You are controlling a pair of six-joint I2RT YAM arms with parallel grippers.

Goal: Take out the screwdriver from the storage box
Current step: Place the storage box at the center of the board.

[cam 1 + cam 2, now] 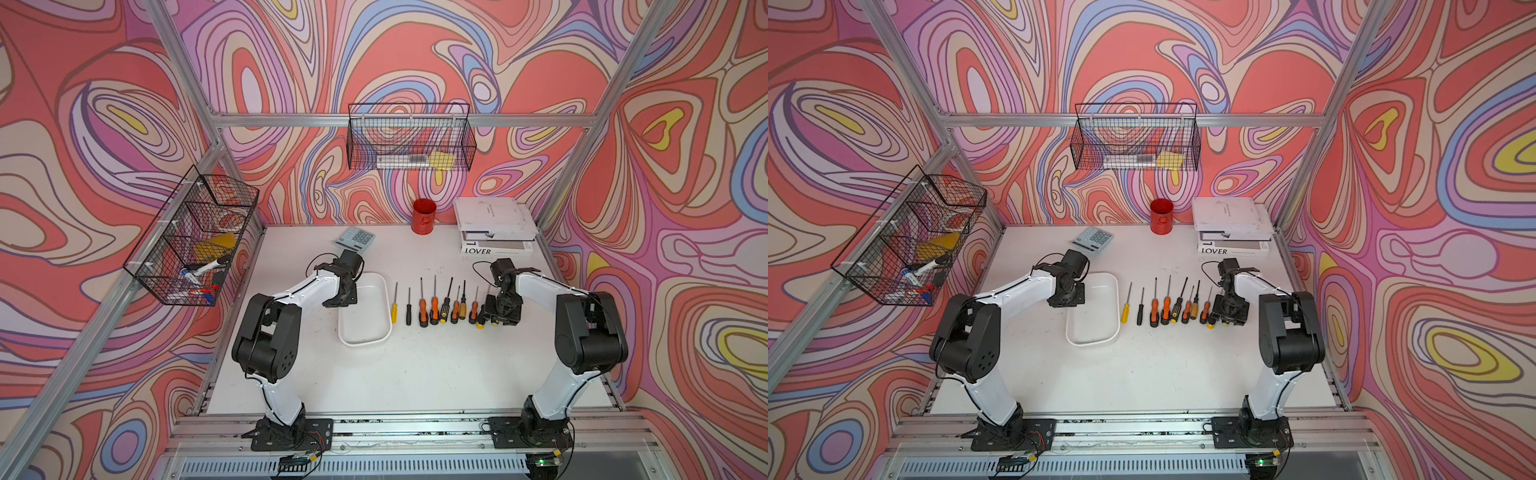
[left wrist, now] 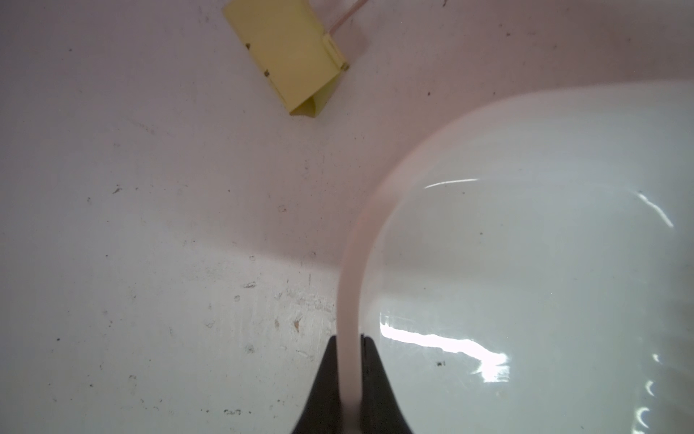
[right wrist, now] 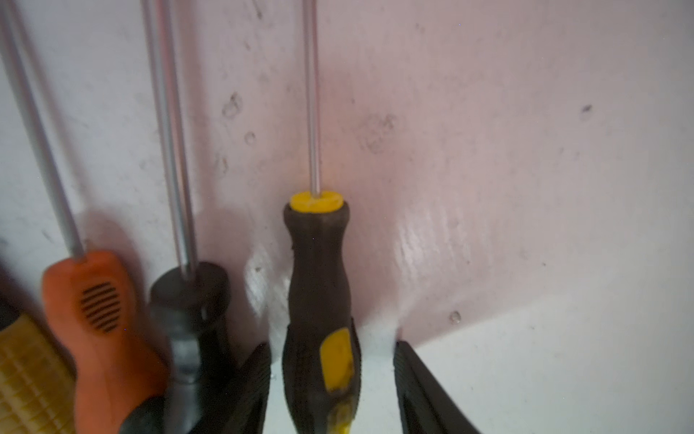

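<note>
The storage box (image 1: 365, 341) is a shallow white tray left of centre on the table, and its floor shows bare in both top views. My left gripper (image 2: 350, 340) is shut on the box's rim (image 2: 351, 278) at its far left side. A black screwdriver with yellow patches (image 3: 319, 285) lies on the table at the right end of a row of several screwdrivers (image 1: 434, 305). My right gripper (image 3: 330, 345) is open and straddles its handle, with table showing on both sides. From above, the right gripper (image 1: 500, 318) hides most of that screwdriver.
A calculator (image 1: 355, 240), a red cup (image 1: 424, 216) and stacked books (image 1: 494, 226) line the table's back. Black wire baskets hang on the left wall (image 1: 191, 237) and the back wall (image 1: 409, 137). A yellow folded piece (image 2: 285, 56) lies near the box.
</note>
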